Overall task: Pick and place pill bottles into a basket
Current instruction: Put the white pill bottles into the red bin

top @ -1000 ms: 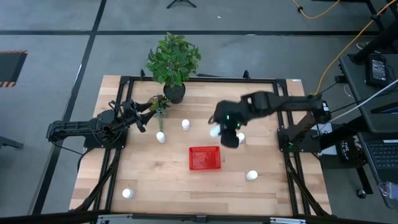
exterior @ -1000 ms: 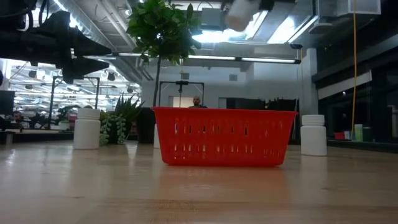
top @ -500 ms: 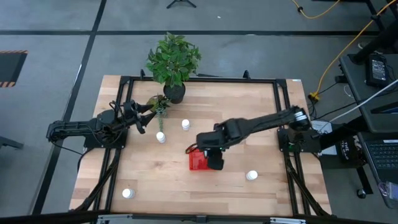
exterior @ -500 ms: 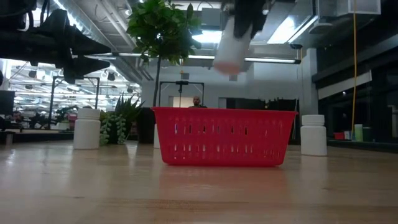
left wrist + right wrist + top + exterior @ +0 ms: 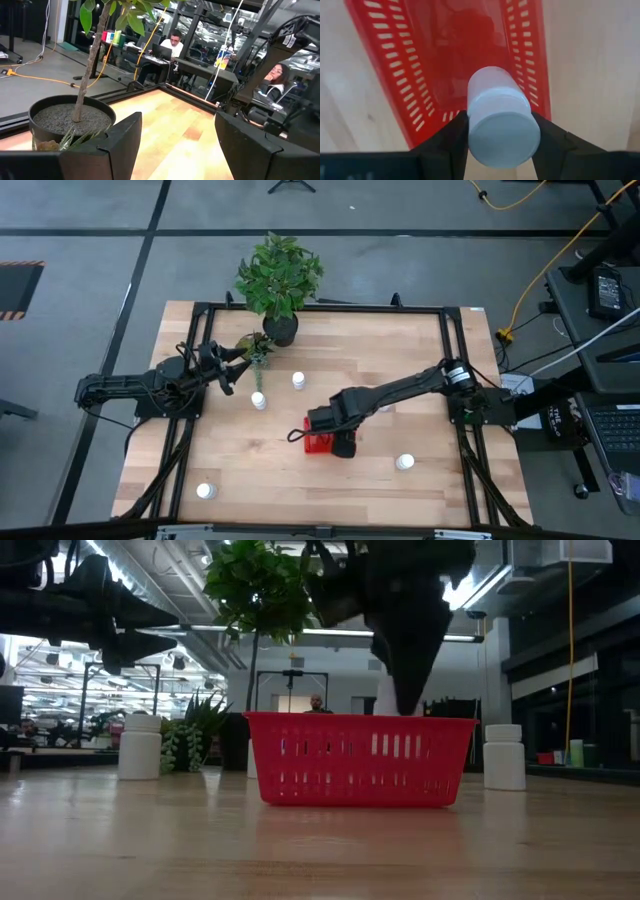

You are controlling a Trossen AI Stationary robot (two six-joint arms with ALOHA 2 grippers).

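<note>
Dark fingers of the right claw (image 5: 500, 145) pinch a white pill bottle (image 5: 501, 120) from both sides, one finger pressed against each flank of the cylinder, its flat end facing the wrist camera. That held bottle hangs directly over the red mesh basket (image 5: 420, 65), inside the line of the basket walls, with the bare red floor visible beneath it. From above, the right claw (image 5: 325, 425) sits over the basket (image 5: 318, 444) near the middle of the wooden surface (image 5: 250, 470), the right arm reaching in from the right-hand mount. At table height, the dark claw dips to the basket rim and white shows through the slots of the basket (image 5: 300, 765). Five more pill bottles stand upright on the surface, all apart from the basket: two (image 5: 259, 400) (image 5: 298, 380) beyond it toward the plant, one (image 5: 404, 462) beyond it to the right, one off to its right, one (image 5: 204, 490) at the near left corner. One of them is partly hidden under the right arm. The left claw (image 5: 175, 135) is spread with nothing between its fingers, waiting at the left side of the surface, just beside a potted plant (image 5: 280, 280) in a black pot and a small sprig (image 5: 258, 350).
</note>
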